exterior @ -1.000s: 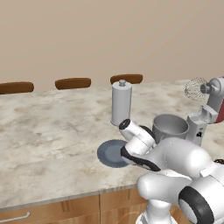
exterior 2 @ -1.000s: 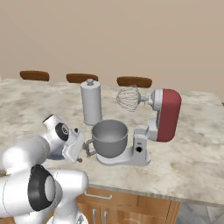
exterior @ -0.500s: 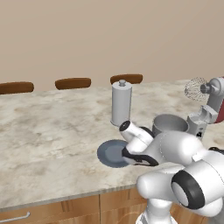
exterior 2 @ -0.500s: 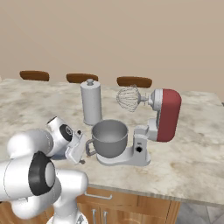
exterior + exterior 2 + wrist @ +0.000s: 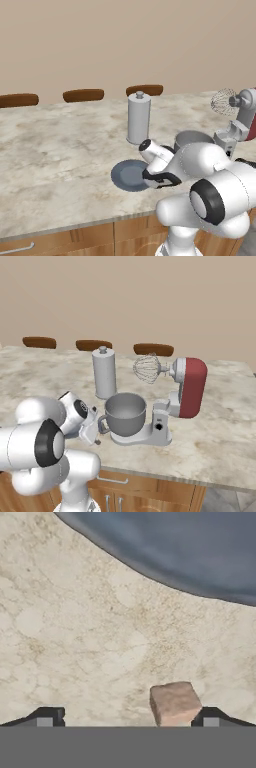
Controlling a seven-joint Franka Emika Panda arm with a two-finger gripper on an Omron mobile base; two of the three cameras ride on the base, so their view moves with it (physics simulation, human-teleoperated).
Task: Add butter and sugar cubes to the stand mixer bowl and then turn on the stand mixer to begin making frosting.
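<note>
On the marbled beige worktop (image 5: 60,165) in the left base view, the flat blue-grey round plate (image 5: 129,175) lies just in front of the tall grey cylinder canister (image 5: 138,118). The white arm bends low over the plate's near right edge, and its hand (image 5: 161,178) is pressed down beside the plate; the fingers cannot be made out here. Behind the arm, right of the plate, the rim of the deep grey metal bowl (image 5: 192,137) shows, with the silver-grey stand mixer with a dark red head (image 5: 242,116) further right, its wire whisk (image 5: 223,101) raised above the bowl.

From the right base view, the bowl (image 5: 125,414) sits on the mixer's flat base (image 5: 150,435), under the tilted-up red head (image 5: 192,387) and whisk (image 5: 147,368). The canister (image 5: 104,373) stands just behind and left of the bowl. The arm's hand (image 5: 91,428) hangs low just left of the bowl's side handle, pointing down at the worktop.

Along the hand view, the two dark fingers (image 5: 46,717) stand wide apart and hold nothing. A tiny pale tan-pink sugar cube (image 5: 174,703) rests on the worktop between them, close beside the right-hand tip and apart from the plate, whose blue-grey edge (image 5: 200,557) curves across the top.
</note>
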